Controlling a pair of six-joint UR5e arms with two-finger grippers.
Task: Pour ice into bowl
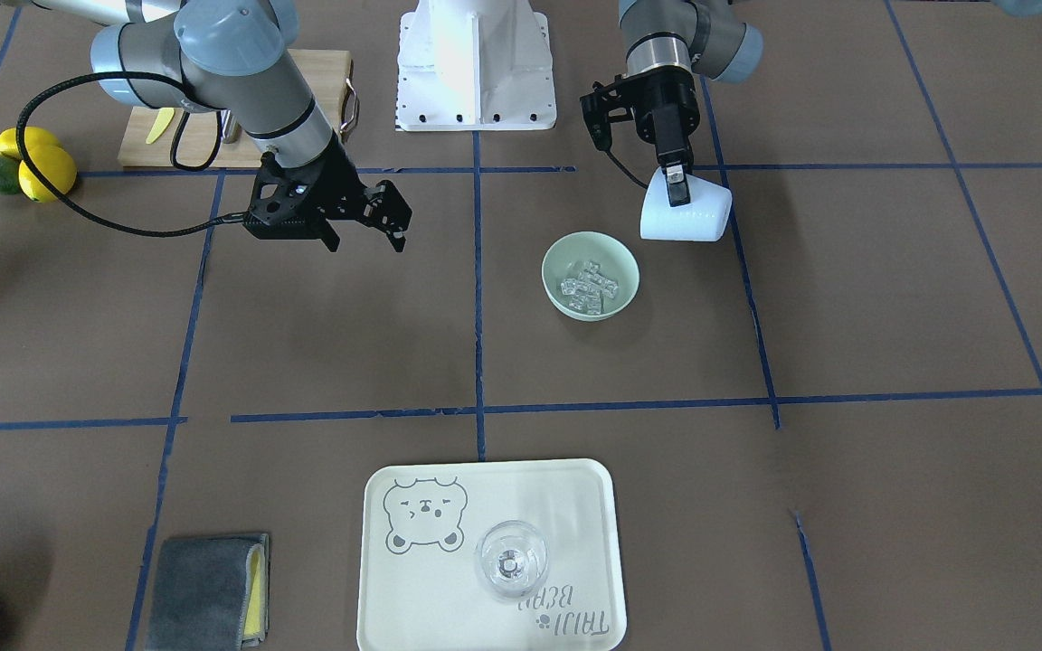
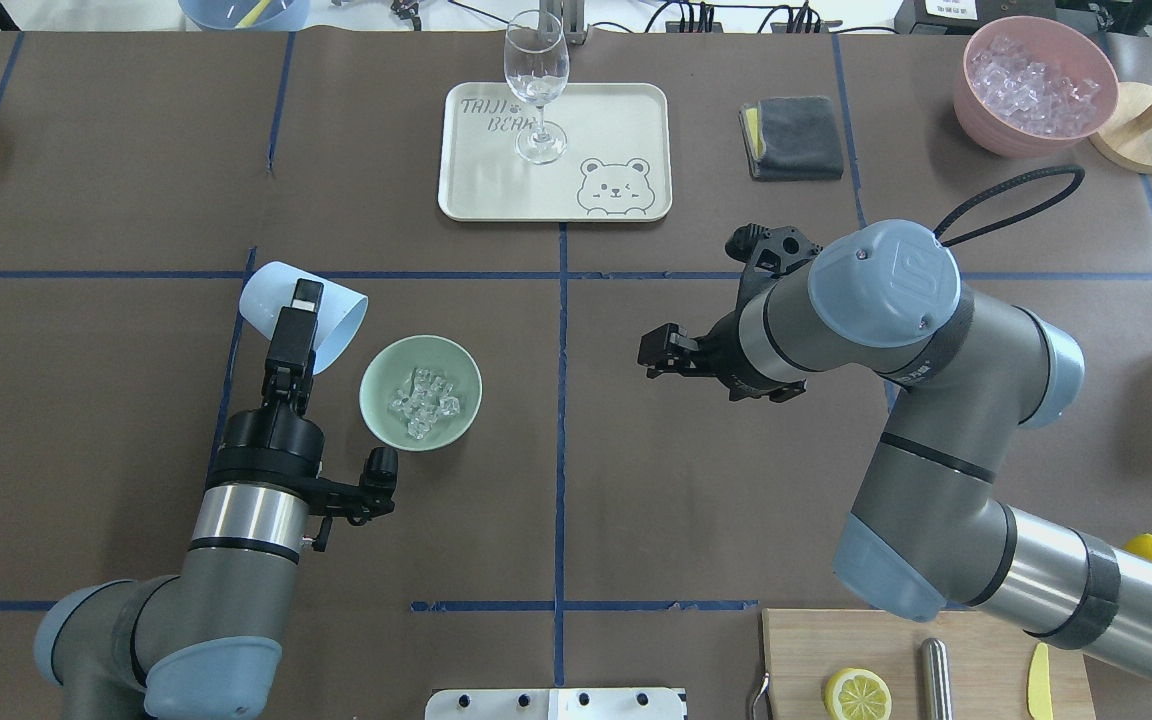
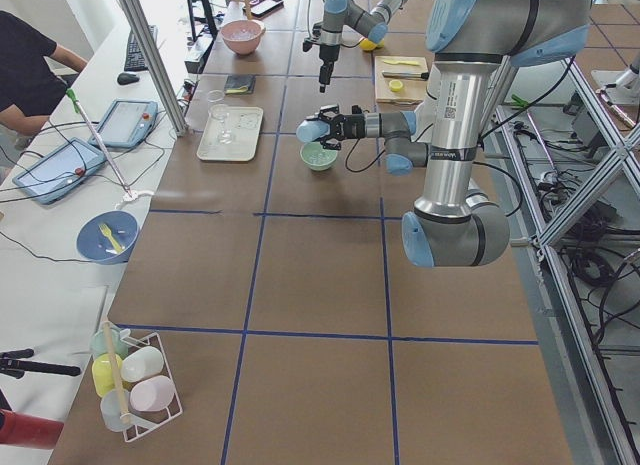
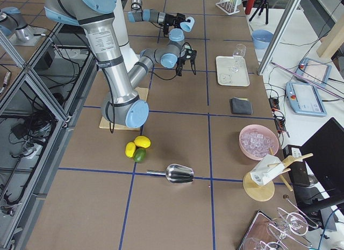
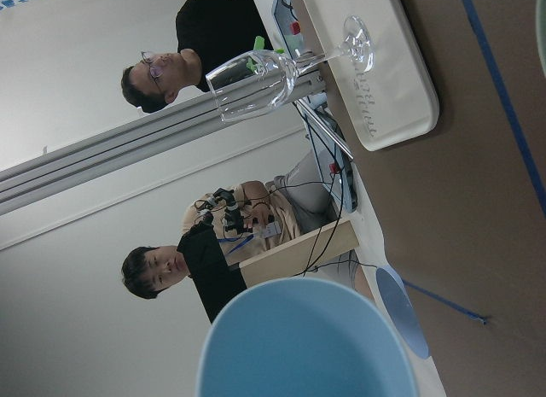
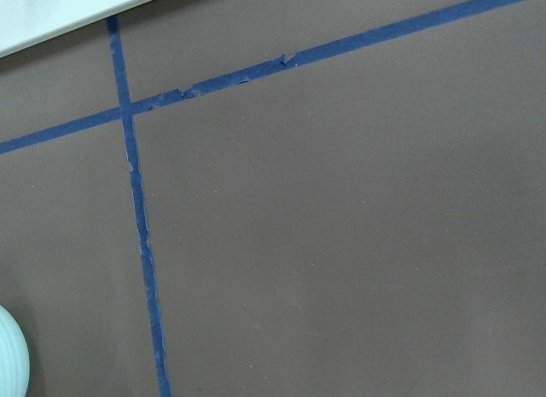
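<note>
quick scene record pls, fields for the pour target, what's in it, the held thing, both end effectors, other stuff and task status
target: mint-green bowl, upright
contents: ice cubes lying inside it
held item: light blue cup, tipped on its side, beside the bowl rather than over it
left: left end effector shut on the cup
right: right end effector open, holding nothing
other: wine glass upright on the tray; pink bowl full of ice
status: pour looks done

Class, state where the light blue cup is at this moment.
In the overhead view the light blue cup is on the left, held tipped in the left gripper, just up-left of the mint-green bowl.
</note>
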